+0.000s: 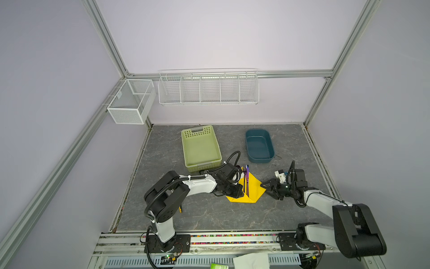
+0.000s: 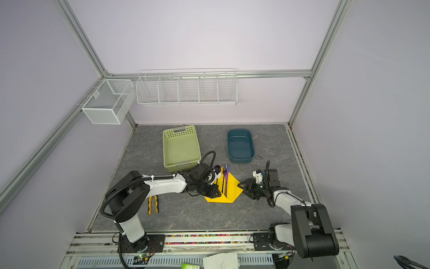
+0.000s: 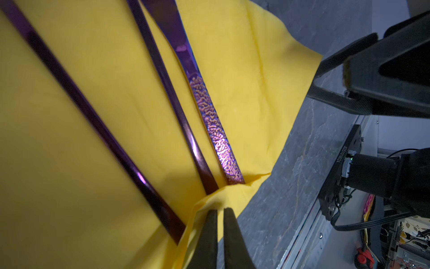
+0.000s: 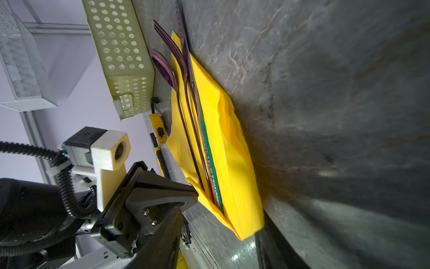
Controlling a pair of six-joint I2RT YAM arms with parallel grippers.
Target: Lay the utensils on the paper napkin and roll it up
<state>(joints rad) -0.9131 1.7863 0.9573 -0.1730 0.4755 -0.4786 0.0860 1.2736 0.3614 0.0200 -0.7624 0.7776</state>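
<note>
a: nearest the front rail, yellow-and-black-handled pliers (image 2: 152, 205) lie flat on the grey marbled tabletop (image 2: 186, 216), beside the left arm's elbow. agreed?
b: agreed. next back, mid-table, is the bright yellow square paper napkin (image 1: 254, 187). its near corner is folded up over the handle ends.
a: left gripper (image 3: 218, 210)?
b: jaws together, pinching that folded yellow flap. the left wrist view shows paper bunched right at the tips.
a: right gripper (image 1: 267, 189)?
b: jaws apart, the napkin's right corner between them. whether it touches the paper, i cannot tell.
a: the slim dark purple metal utensils (image 3: 171, 93)?
b: side by side on the napkin, handles toward the near flap. three handles show in the left wrist view, and one is a pebbled handle (image 3: 214, 125).
a: heads?
b: spoon (image 4: 164, 68) and fork (image 4: 169, 44) heads reach past the napkin's far corner.
a: beyond that?
b: a small round yellow tape measure (image 4: 159, 130) lies just beside the napkin on the left arm's side, seen in the right wrist view. farther back are a pale green perforated plastic basket (image 1: 202, 165) and a dark blue oval plastic tub (image 1: 259, 160), apart from each other. a white wire rack (image 1: 208, 89) hangs on the back wall. a white mesh box (image 1: 130, 102) hangs on the left wall.
</note>
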